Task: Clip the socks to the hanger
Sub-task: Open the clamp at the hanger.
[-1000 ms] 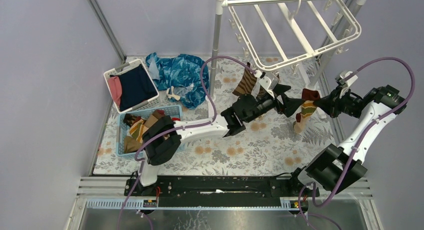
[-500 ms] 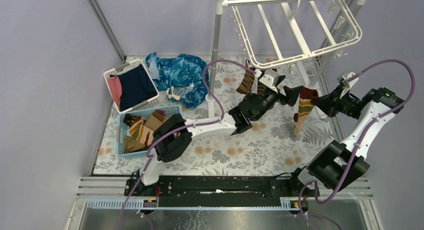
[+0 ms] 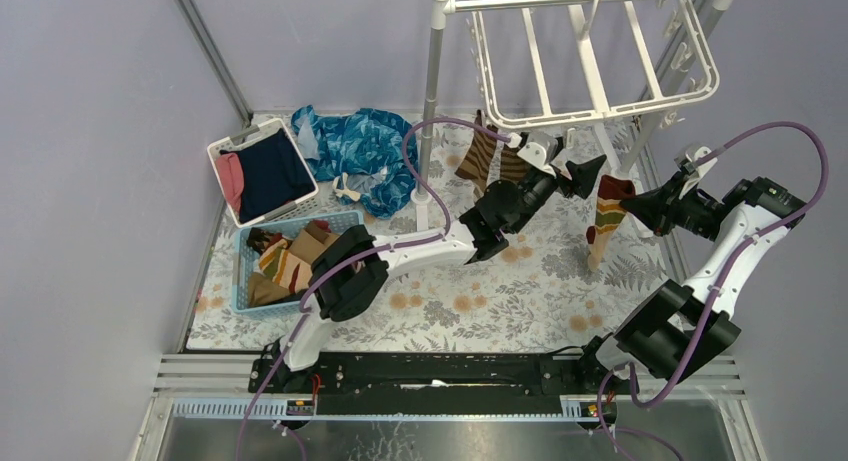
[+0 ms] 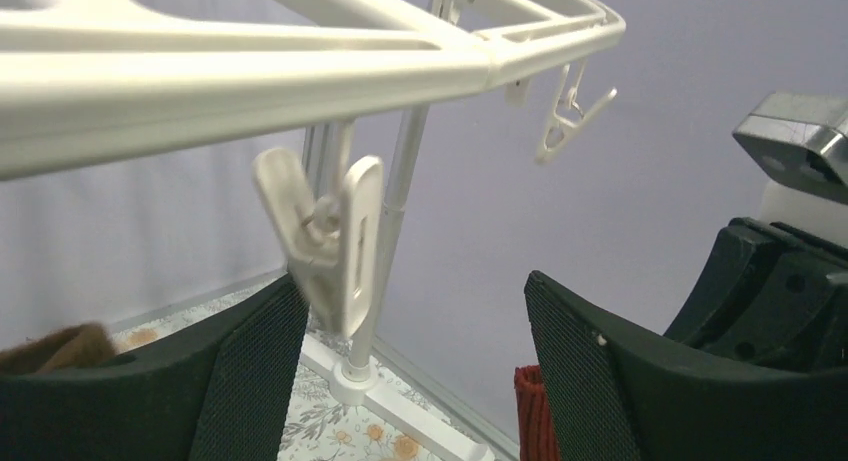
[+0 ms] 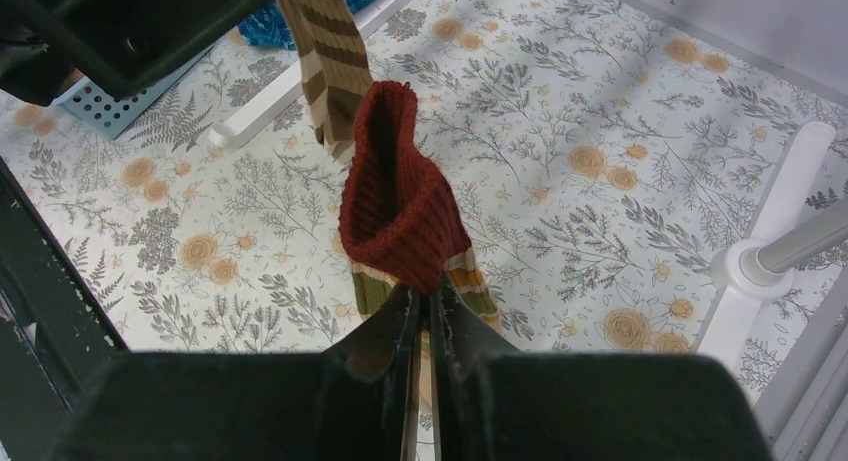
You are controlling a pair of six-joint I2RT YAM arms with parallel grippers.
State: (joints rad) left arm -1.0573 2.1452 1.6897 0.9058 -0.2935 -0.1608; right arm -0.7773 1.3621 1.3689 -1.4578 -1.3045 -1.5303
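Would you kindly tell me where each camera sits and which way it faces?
Top external: high behind the arms, looking down at the floral mat, the hanger and both whole arms.
Left wrist: on the left arm, looking forward and slightly up past the open left gripper at a dangling clip.
Right wrist: on the right arm, looking down past the right gripper, shut on the red-cuffed sock.
Shared: both wrist views show that red cuff.
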